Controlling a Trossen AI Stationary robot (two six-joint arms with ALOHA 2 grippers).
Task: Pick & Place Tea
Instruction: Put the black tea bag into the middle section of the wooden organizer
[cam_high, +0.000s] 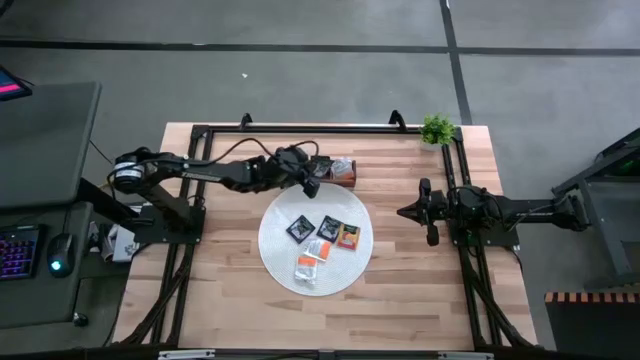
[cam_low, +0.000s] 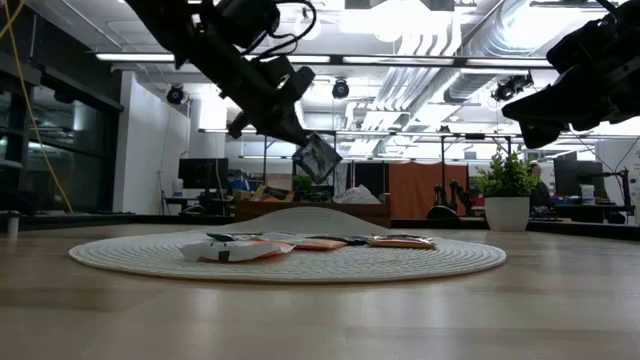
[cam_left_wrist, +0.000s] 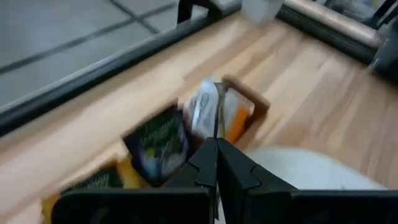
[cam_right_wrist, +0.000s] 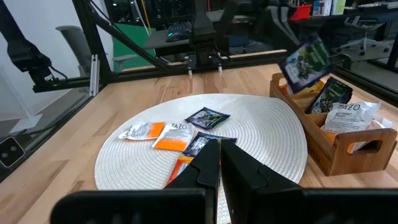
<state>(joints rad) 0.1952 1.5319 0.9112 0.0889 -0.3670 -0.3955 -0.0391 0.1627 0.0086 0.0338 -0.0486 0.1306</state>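
- Black with a green and purple print, one tea sachet (cam_low: 317, 157) is held clamped in the shut jaws of the left gripper (cam_high: 311, 185), hanging tilted in the air above the far edge of the round white mat (cam_high: 275, 255).
- The held sachet is seen just above the brown wooden tray (cam_right_wrist: 329, 152), which stands on the bench (cam_high: 420, 290) beside the mat's far edge.
- Inside the tray, black sachets (cam_right_wrist: 334, 93) are seen in one compartment and white sachets (cam_right_wrist: 350, 117) in the end one.
- On the mat are left two black sachets (cam_high: 299, 228), an orange sachet (cam_high: 348, 237) and white-and-orange ones (cam_high: 310, 264), lying flat near its middle.
- The right gripper (cam_high: 407, 212) is kept off the mat to its right, above bare bench, its jaws closed on nothing.
- A small potted plant (cam_high: 437, 129) is seen at the far right corner of the bench.
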